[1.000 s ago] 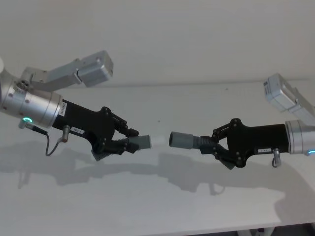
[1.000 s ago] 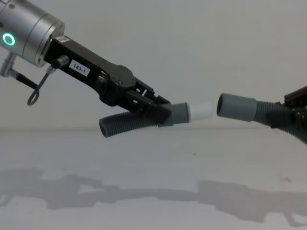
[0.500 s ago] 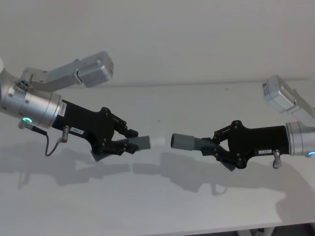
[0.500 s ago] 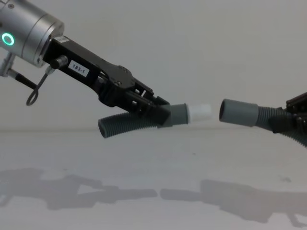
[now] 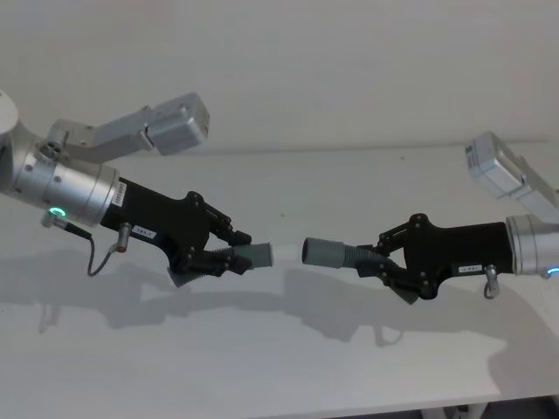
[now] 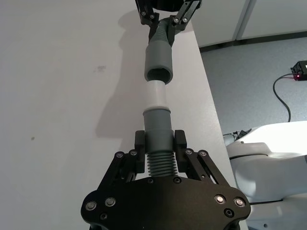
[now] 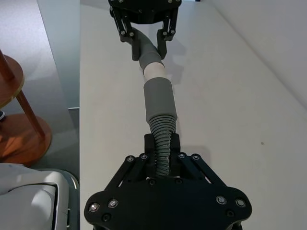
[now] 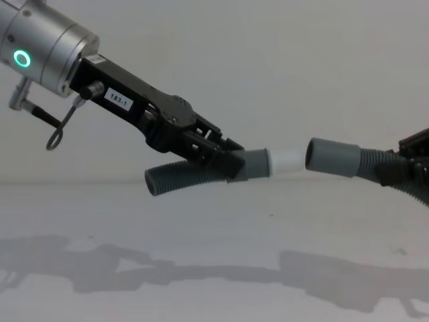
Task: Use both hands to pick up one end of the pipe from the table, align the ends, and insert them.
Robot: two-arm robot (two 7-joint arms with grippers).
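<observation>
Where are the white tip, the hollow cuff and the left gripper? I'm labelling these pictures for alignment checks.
white tip (image 8: 287, 161): chest view, middle of its smooth side.
hollow cuff (image 8: 332, 157): chest view, outer grey wall near the mouth.
left gripper (image 8: 231, 161): chest view, between the fingertips clamping the ribbed hose.

Both arms reach inward above the worktop, their grippers facing each other. The left gripper (image 5: 234, 253) slants down from the upper left, fingers closed on a hose piece. The right gripper (image 5: 377, 258) comes in level from the right, fingers likewise clamped on its hose.
</observation>
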